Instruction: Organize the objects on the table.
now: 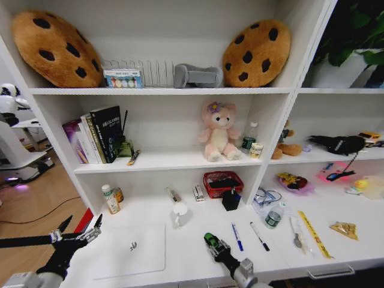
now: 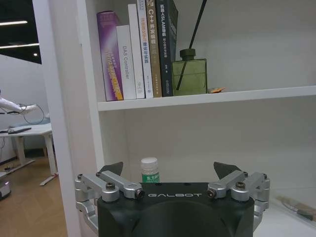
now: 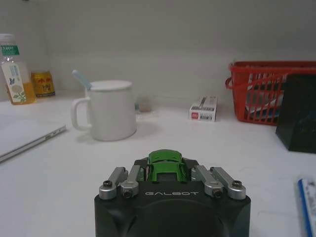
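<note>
Green toy car (image 3: 165, 164) sits clamped between the closed jaws of the right gripper (image 1: 211, 242), low over the white table (image 1: 192, 255), right of the shut silver laptop (image 1: 131, 250). White mug (image 3: 111, 110), red basket (image 3: 256, 91) stand beyond. Left gripper (image 2: 169, 171), marked "GALBOT", hangs wide open, empty, beyond the table's left end, partly hiding a bottle (image 2: 150, 170). Blue pen (image 1: 237, 237) and black pen (image 1: 260, 236) lie right.

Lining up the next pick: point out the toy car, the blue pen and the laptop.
toy car (image 3: 165, 165): right wrist view, on its green roof, between the gripper fingers.
blue pen (image 1: 237, 236): head view, mid-barrel.
laptop (image 1: 129, 251): head view, middle of the closed lid.
</note>
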{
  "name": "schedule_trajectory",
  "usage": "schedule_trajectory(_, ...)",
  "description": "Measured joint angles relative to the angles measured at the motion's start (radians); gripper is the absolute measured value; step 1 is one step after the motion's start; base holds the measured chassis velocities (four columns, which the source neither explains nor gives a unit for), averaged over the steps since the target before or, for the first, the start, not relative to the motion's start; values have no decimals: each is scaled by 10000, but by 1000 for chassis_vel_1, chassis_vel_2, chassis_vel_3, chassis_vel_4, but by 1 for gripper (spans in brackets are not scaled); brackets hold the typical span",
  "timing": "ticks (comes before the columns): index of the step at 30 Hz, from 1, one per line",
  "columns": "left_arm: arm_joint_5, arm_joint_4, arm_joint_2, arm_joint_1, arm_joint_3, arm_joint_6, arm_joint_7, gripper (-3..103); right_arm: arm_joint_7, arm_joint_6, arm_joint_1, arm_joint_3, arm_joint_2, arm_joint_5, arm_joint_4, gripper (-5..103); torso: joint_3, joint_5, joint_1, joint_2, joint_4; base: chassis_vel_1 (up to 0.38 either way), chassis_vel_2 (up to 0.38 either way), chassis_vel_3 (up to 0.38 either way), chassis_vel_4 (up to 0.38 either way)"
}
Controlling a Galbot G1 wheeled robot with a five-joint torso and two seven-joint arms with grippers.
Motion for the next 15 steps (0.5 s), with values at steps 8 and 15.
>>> schedule_trajectory(8, 0, 1, 0, 0, 1, -1, 1, 100, -269, 39, 80, 920, -1465, 1213, 1427, 36, 0, -2, 0, 0, 2, 0, 0, 0, 0)
schedule_trajectory(15, 0, 0, 0, -1, 1, -1, 0, 100, -245, 373, 563, 1414, -2591, 2572, 2699, 36, 0, 0, 0, 1, 0, 0, 0, 0, 0)
